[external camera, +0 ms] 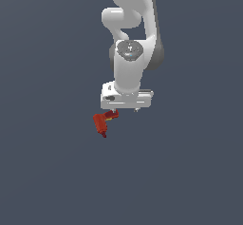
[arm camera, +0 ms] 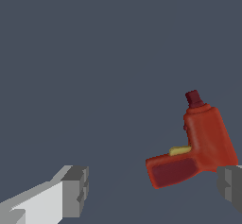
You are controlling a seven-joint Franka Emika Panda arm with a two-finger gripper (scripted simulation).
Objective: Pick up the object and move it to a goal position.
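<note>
The object (external camera: 101, 122) is a small red L-shaped drill-like item lying on the flat grey surface, its dark-red tip pointing away from the arm's base. In the exterior view it sits just below and toward the exterior view's left of my white gripper (external camera: 124, 109). In the wrist view the object (arm camera: 205, 140) shows a yellow-green spot where body meets handle. My gripper (arm camera: 153, 189) is open, its fingers far apart. One grey fingertip (arm camera: 230, 186) is right beside the object's body; the other fingertip (arm camera: 75, 190) is well away from it. Nothing is held.
A plain dark grey surface (external camera: 47, 172) stretches all around with no other objects or edges in view. The white arm (external camera: 130, 29) rises behind the gripper.
</note>
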